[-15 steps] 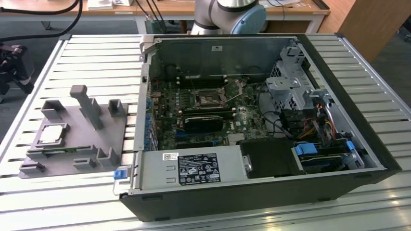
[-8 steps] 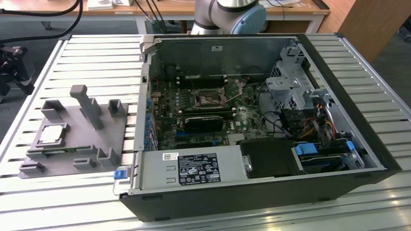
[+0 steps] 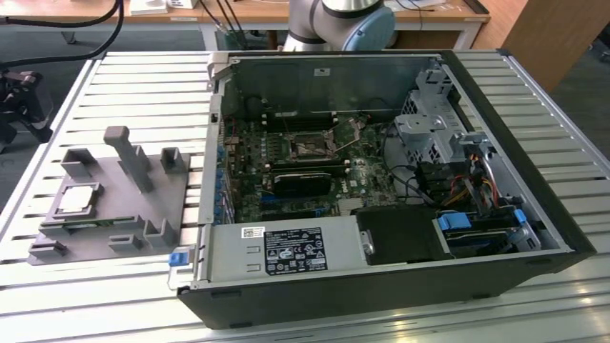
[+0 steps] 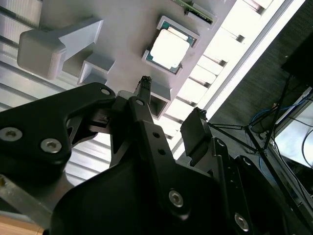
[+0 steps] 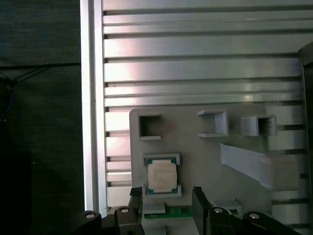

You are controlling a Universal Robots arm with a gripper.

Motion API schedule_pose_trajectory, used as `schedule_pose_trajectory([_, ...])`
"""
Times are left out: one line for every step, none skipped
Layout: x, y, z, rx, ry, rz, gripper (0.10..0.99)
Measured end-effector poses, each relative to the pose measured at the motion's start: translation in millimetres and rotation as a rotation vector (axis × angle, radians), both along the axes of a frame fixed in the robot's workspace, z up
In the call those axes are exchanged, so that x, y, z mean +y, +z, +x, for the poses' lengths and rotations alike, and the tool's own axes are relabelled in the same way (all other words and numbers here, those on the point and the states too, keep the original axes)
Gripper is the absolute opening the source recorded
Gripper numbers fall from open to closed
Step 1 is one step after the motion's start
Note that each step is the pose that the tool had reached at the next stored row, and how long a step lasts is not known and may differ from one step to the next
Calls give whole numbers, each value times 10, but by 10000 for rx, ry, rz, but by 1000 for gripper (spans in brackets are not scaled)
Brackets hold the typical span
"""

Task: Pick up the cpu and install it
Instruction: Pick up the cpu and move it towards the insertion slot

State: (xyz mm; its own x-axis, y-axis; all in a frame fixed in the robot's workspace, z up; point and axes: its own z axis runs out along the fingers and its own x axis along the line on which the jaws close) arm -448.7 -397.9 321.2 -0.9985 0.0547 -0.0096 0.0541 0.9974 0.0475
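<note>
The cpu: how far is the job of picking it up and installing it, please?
Nothing looks done yet: the cpu lies in its seat on the grey tray, not in the motherboard socket. In hand: the claw hangs open over the tray, close to the cpu but apart from it, holding nothing. Left: both the pick-up and the install.

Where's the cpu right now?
The cpu sits in its pocket on the grey tray, at the exterior view's left of the computer case, beside the green memory stick.
</note>
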Motion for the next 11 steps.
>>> schedule_pose_trajectory([0,-3,-1,0,0,0,529])
schedule_pose_trajectory([0,-6,0,0,0,1,529])
schedule_pose_trajectory([0,-9,-1,0,0,0,529])
schedule_pose_trajectory([0,-14,-1,-1,0,1,529])
schedule_pose_trajectory([0,-18,-1,-1,0,1,529])
schedule_pose_trajectory([0,-22,-1,-1,0,1,529])
schedule_pose_trajectory([0,-27,-2,-2,0,1,529])
schedule_pose_trajectory([0,-32,-2,-1,0,1,529])
schedule_pose_trajectory([0,-36,-2,0,0,0,529])
schedule_pose_trajectory([0,-42,-2,-1,-1,1,529])
schedule_pose_trajectory([0,-47,-2,0,0,0,529])
